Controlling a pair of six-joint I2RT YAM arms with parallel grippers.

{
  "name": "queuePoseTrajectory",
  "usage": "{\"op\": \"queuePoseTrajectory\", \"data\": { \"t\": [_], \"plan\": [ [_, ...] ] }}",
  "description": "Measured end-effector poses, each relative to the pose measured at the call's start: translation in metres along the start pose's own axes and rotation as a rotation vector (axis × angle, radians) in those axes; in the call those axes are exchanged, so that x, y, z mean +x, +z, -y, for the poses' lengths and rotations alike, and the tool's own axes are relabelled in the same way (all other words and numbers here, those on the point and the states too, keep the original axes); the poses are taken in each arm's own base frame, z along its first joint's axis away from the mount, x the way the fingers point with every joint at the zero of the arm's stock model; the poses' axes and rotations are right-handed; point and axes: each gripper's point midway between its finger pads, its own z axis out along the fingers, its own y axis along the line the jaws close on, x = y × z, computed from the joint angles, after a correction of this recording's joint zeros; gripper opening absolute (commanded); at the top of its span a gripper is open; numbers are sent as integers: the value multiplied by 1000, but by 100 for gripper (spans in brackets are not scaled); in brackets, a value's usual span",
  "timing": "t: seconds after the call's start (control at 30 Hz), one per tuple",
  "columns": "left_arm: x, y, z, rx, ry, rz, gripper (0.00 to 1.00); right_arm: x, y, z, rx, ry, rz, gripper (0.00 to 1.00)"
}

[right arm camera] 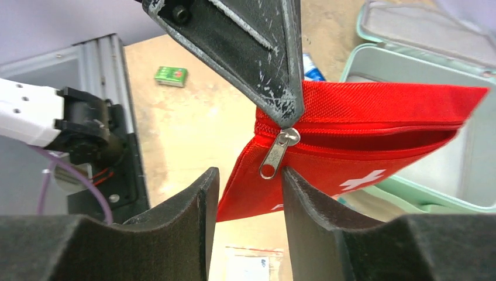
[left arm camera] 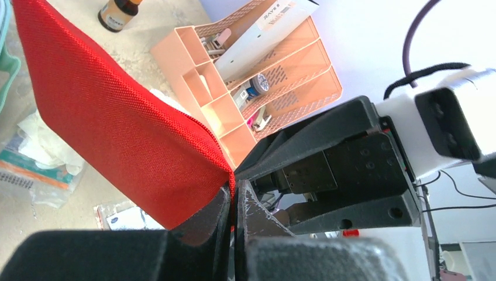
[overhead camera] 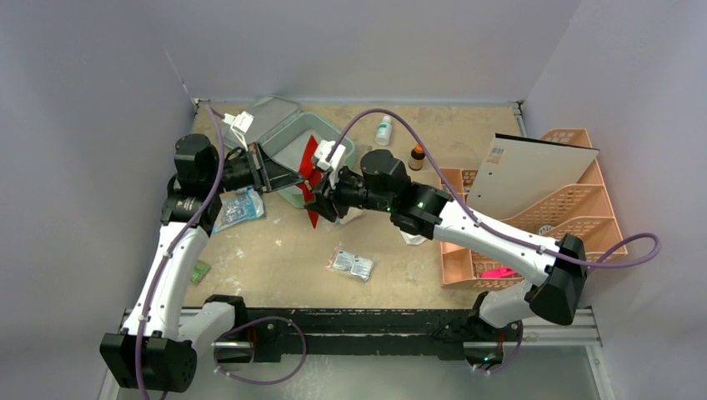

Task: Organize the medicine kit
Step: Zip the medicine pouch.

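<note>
The medicine kit [overhead camera: 293,133] is a mint-green case lying open at the back left of the table, its pale inside showing [right arm camera: 409,76]. A flat red pouch [overhead camera: 311,157] with a white cross hangs upright in front of it. My left gripper [overhead camera: 300,177] is shut on the pouch's top corner [left arm camera: 235,196], right by the zip's end. My right gripper [right arm camera: 248,187] is open just below that corner. The metal zip pull [right arm camera: 275,155] hangs free beside its right finger [right arm camera: 298,196], and nothing is clamped between the fingers.
A peach lattice rack [overhead camera: 542,217] with a white board [overhead camera: 534,171] leaning in it stands on the right. A white bottle [overhead camera: 383,129] and a brown bottle [overhead camera: 416,157] stand at the back. Sachets [overhead camera: 350,265], a blue packet [overhead camera: 240,208] and a small green box [overhead camera: 200,271] lie on the table.
</note>
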Motion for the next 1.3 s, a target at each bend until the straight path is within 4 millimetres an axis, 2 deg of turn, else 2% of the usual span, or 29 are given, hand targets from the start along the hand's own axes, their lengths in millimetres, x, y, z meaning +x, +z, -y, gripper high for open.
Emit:
{"op": "queuePoseTrajectory", "data": {
  "t": [0.27,0.5,0.67,0.87,0.97,1.13,1.2,1.3],
  "plan": [
    [5,0,-5,-22,-31,-33,0,-3,2,9,111,-134,1,27],
    [5,0,-6,-31,-18,-48,0,-3,3,9,128,-211,-5,18],
    [7,0,-9,-38,-24,-61,0,-3,3,8,149,-259,-12,17],
    [8,0,-8,-39,-26,-69,0,-7,3,9,197,-313,-9,27],
    [8,0,-10,-42,-32,-72,0,-13,4,8,215,-331,11,26],
    [12,0,-12,-50,-53,-85,0,-25,4,11,255,-362,50,16],
    [13,0,-12,-51,-60,-88,0,-27,3,12,267,-372,57,16],
    [14,0,-14,-56,-65,-94,0,-26,5,14,283,-382,52,21]
  ]
}}
